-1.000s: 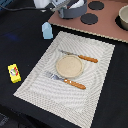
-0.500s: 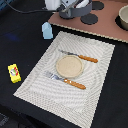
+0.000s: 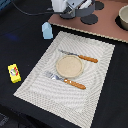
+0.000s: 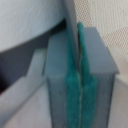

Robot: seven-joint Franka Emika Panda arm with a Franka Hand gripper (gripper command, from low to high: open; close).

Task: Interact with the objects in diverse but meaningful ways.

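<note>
My gripper (image 3: 76, 10) hangs over the brown stove board. In the wrist view its teal pads (image 4: 71, 95) are pressed together, with a thin grey strip (image 4: 75, 25) clamped between them that looks like the frying pan's handle. The pan's bowl is not clear in either view. The pale blue carton (image 3: 47, 31) stands upright at the mat's far corner on the exterior view's left. The yellow packet with a red mark (image 3: 14, 73) lies on the black table further to that side. The sausage and fish are out of view.
A striped placemat (image 3: 95, 100) holds a round wooden plate (image 3: 69, 65), with an orange-handled knife (image 3: 80, 56) behind it and a fork (image 3: 65, 80) in front. The stove board (image 3: 110, 30) has dark burners (image 3: 90, 19) and a pale bowl (image 3: 123, 17).
</note>
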